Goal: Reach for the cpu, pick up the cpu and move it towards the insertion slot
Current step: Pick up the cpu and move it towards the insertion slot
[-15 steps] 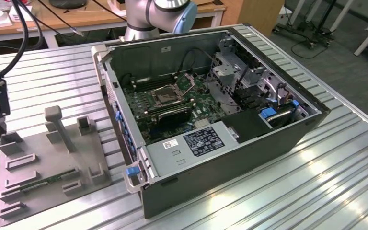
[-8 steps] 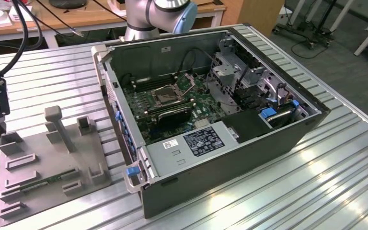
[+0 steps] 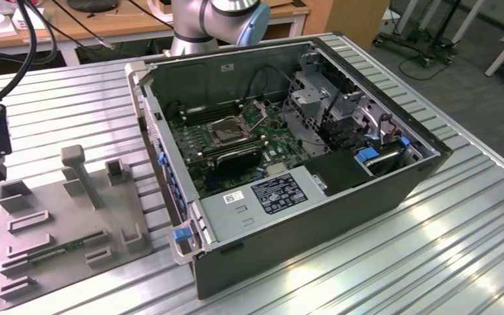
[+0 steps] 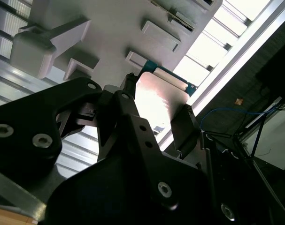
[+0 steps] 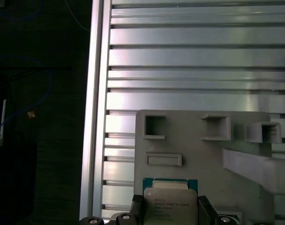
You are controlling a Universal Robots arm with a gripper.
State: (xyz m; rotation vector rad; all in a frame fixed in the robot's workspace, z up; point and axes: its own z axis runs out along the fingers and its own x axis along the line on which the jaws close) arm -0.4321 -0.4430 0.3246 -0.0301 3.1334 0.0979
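Open PC case (image 3: 322,216) lies on its side on a slatted alu table (image 3: 462,262), w/ a labelled power supply box (image 3: 278,193) at the near end, a metal drive cage (image 3: 317,92) toward the far end & a blue clip (image 3: 182,233) on the frame. At the exterior view's left, just beside the case: grey plastic tray (image 3: 68,223) w/ an upright post (image 3: 77,172) & a green memory stick (image 3: 60,250) lying in one holder. Wooden desk (image 3: 103,26) w/ cables behind.
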